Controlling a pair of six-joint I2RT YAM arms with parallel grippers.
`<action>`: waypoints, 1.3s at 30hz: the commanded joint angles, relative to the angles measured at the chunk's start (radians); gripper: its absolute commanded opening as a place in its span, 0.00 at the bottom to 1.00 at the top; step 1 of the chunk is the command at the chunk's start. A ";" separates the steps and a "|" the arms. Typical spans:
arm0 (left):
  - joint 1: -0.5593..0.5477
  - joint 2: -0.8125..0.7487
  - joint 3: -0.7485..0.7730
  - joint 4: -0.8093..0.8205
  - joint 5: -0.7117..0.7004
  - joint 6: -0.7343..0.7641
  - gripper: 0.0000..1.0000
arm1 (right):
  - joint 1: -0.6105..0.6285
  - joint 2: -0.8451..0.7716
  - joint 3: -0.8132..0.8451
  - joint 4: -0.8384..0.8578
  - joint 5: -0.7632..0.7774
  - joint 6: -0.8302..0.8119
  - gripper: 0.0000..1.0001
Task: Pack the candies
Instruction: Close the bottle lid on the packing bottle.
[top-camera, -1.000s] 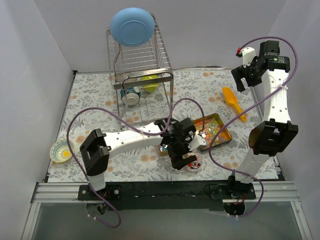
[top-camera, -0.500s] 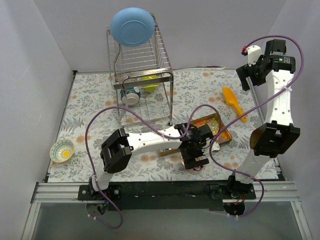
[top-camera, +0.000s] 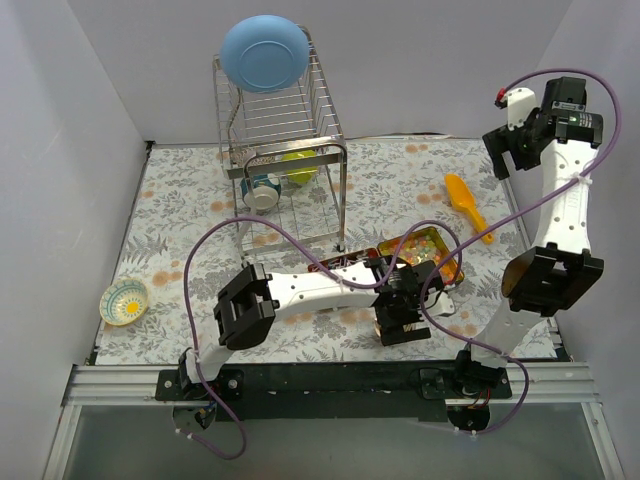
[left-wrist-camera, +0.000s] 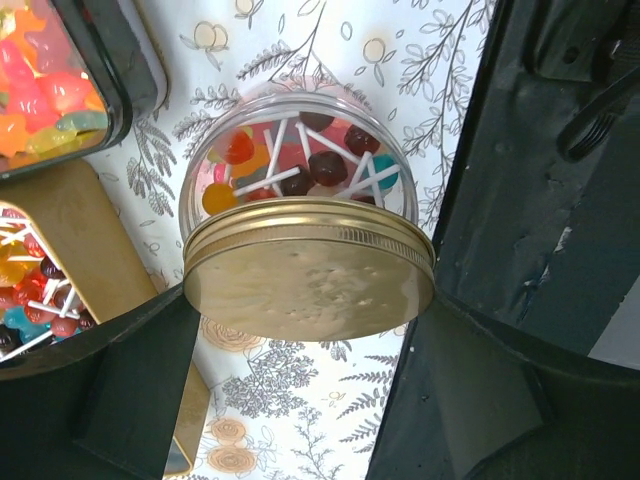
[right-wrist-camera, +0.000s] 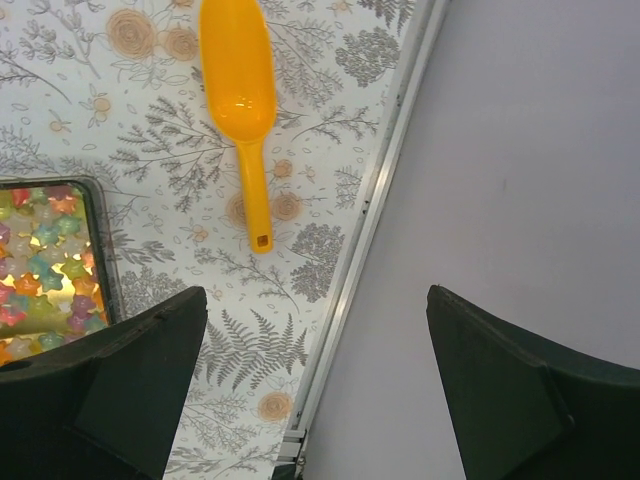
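A clear jar with a gold lid (left-wrist-camera: 308, 275) holds lollipops and round candies (left-wrist-camera: 300, 170). My left gripper (left-wrist-camera: 310, 300) is shut on the jar's lid, a finger touching each side. In the top view the left gripper (top-camera: 402, 322) stands near the table's front edge and covers the jar. A black tray (top-camera: 452, 268) just behind it is full of coloured star-shaped candies (top-camera: 422, 248), also seen as candies (left-wrist-camera: 40, 90) and candies (right-wrist-camera: 45, 260) in the wrist views. My right gripper (top-camera: 515, 140) hangs high at the back right, open, with nothing between the fingers of the right gripper (right-wrist-camera: 312, 300).
An orange scoop (top-camera: 467, 205) lies right of the tray, near the table's right rail (right-wrist-camera: 370, 250). A wire dish rack (top-camera: 285, 150) with a blue bowl (top-camera: 263, 53) stands at the back. A small patterned bowl (top-camera: 125, 301) sits at the front left. More lollipops (left-wrist-camera: 25, 300) show inside a brown box (left-wrist-camera: 70, 230).
My left arm has slid to the right along the front of the tray, taking the jar with it. My right arm has drifted a little to the right, still open.
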 joint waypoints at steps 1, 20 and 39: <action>-0.007 0.002 0.057 -0.003 -0.013 0.013 0.77 | -0.046 -0.001 0.057 0.013 -0.017 0.015 0.98; -0.016 0.070 0.134 -0.014 -0.011 0.016 0.82 | -0.077 -0.029 0.017 0.006 -0.032 0.014 0.98; -0.031 0.153 0.249 0.019 -0.050 0.027 0.93 | -0.082 -0.014 0.019 0.000 -0.050 0.012 0.98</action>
